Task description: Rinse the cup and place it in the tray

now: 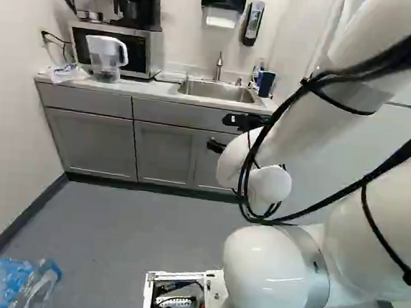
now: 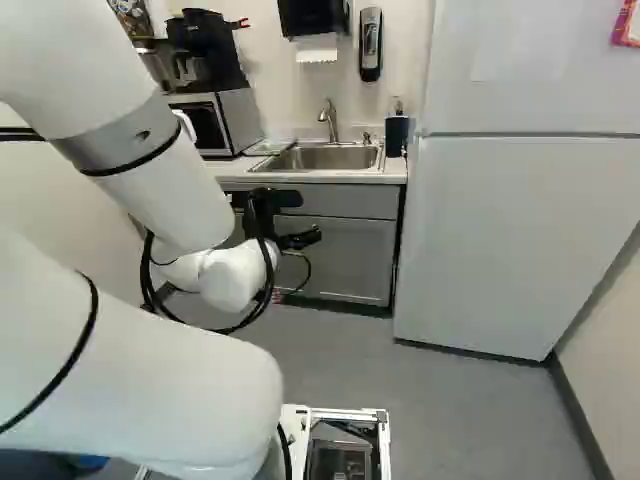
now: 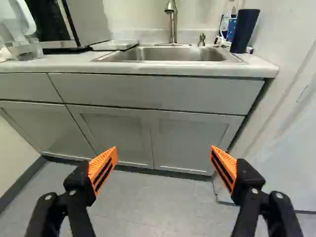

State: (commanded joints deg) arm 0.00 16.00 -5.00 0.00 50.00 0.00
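In the right base view my gripper (image 2: 311,217) is in front of the sink cabinet, below counter height. Seen from the wrist, the gripper (image 3: 164,160) is open, its orange pads wide apart with nothing between them. A dark blue cup (image 3: 244,30) stands on the counter beside the sink (image 3: 168,54), on the side near the fridge; it also shows as a dark cup (image 2: 396,135) in the right base view. On the sink's other side lies a flat, light tray (image 3: 116,45). The faucet (image 3: 171,22) rises behind the basin.
A microwave (image 1: 121,48) with coffee makers on top and a clear pitcher (image 1: 106,57) occupy the counter. The fridge (image 2: 520,240) stands beside the cabinet. A soap bottle (image 3: 229,17) is behind the cup. Wrapped water bottles (image 1: 7,281) lie on the floor.
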